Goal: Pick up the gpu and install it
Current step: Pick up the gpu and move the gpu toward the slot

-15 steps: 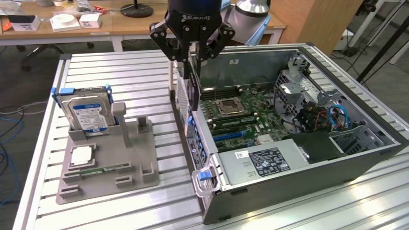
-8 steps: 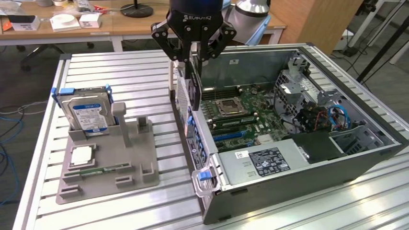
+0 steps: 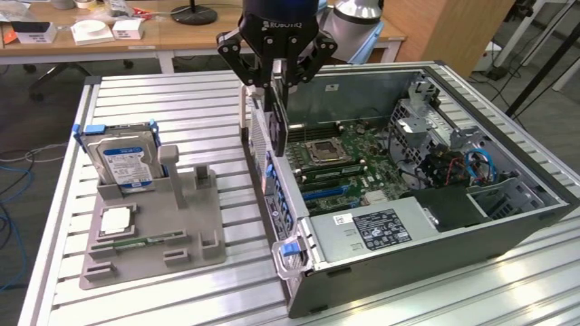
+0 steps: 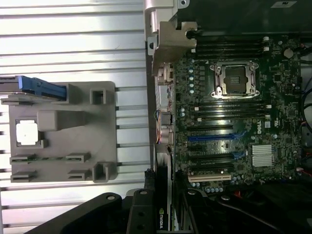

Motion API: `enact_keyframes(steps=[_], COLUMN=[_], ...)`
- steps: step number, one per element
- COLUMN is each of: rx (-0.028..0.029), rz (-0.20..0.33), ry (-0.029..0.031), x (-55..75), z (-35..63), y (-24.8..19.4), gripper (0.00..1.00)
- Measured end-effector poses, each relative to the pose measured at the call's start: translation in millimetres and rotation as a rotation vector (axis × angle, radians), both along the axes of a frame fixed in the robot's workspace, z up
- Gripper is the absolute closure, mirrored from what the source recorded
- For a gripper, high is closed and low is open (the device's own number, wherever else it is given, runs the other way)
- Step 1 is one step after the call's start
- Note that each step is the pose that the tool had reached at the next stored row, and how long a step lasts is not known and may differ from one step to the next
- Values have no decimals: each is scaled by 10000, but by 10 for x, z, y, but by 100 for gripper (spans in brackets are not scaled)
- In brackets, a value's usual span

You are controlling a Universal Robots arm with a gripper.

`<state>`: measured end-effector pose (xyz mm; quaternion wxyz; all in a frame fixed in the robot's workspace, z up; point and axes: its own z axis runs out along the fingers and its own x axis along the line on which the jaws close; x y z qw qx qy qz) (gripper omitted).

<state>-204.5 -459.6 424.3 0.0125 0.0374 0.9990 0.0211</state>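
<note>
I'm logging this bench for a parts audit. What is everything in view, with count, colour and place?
table: 1, silver slats, under the other items
computer case: 1, dark grey, open, on the exterior view's right
motherboard: 1, green, inside the case
holder tray: 1, grey, on the table at the exterior view's left
hard drive: 1, silver with blue-white label, upright in the tray
processor chip: 1, silvery, flat in the tray
RAM stick: 1, green, in the tray beside the chip
gpu: 1, near-black with metal bracket, upright over the case's edge
gripper: 1, black, opening around the gpu
</note>
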Motion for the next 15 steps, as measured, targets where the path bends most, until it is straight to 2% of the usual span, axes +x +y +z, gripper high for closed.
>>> enact_keyframes(steps=[15], rx=[0], rz=[0], ry=[0], x=[97], z=[0], y=[0], gripper=[74])
